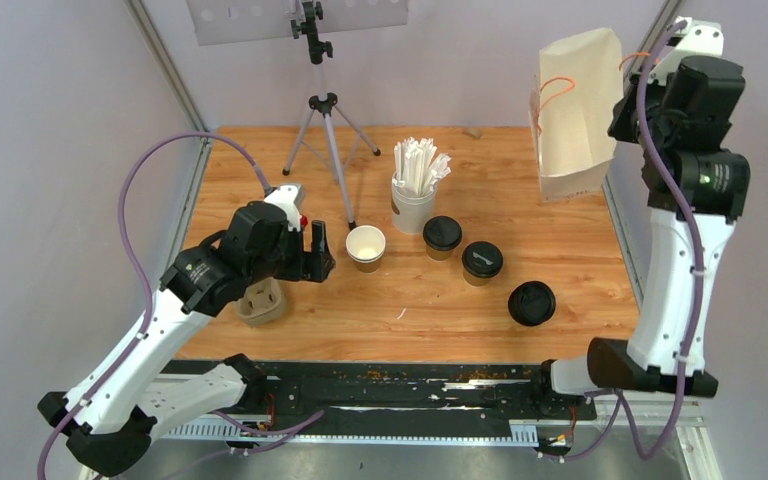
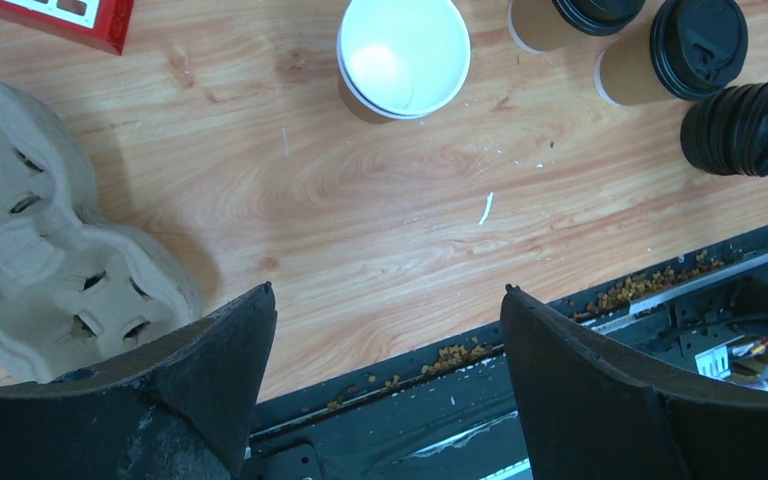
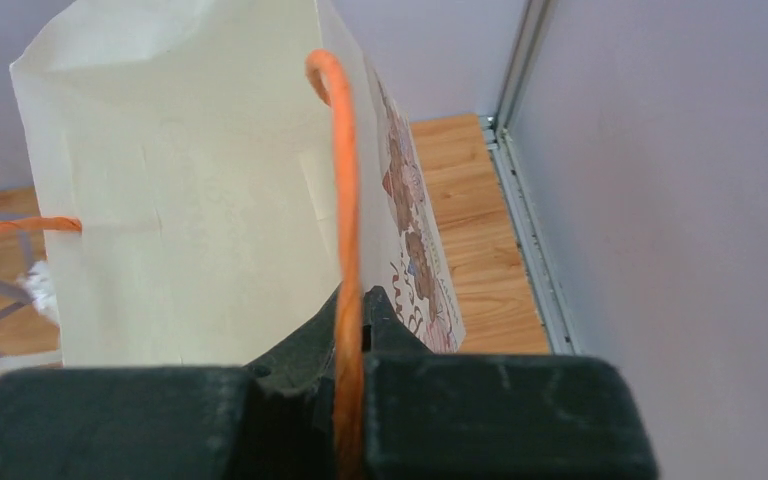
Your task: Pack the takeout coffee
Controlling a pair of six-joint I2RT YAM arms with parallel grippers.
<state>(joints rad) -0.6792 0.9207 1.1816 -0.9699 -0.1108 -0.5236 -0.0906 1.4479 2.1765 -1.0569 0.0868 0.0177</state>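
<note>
Right wrist view gives us the right gripper (image 3: 350,335) first: its jaws are pressed together on the orange handle (image 3: 345,200) of a cream paper bag (image 3: 190,200), which hangs lifted at the far right corner, above the wooden table (image 1: 440,320). A printed pattern runs down the bag's side, and a second orange loop shows at its other face.

From the left wrist we see the left gripper (image 2: 385,300) with its fingers spread wide and nothing between them, hovering above bare wood near the table's front edge. Just beside its left finger lies a pulp cup carrier (image 2: 40,270). Farther out stands a lidless cup (image 2: 403,55). Beyond it, near mid-table, we find the two lidded coffee cups (image 1: 442,236) (image 1: 482,262) upright and close together, with a pile of black lids (image 1: 531,303) nearby. A white straw cup (image 1: 415,195) stands behind them.
</note>
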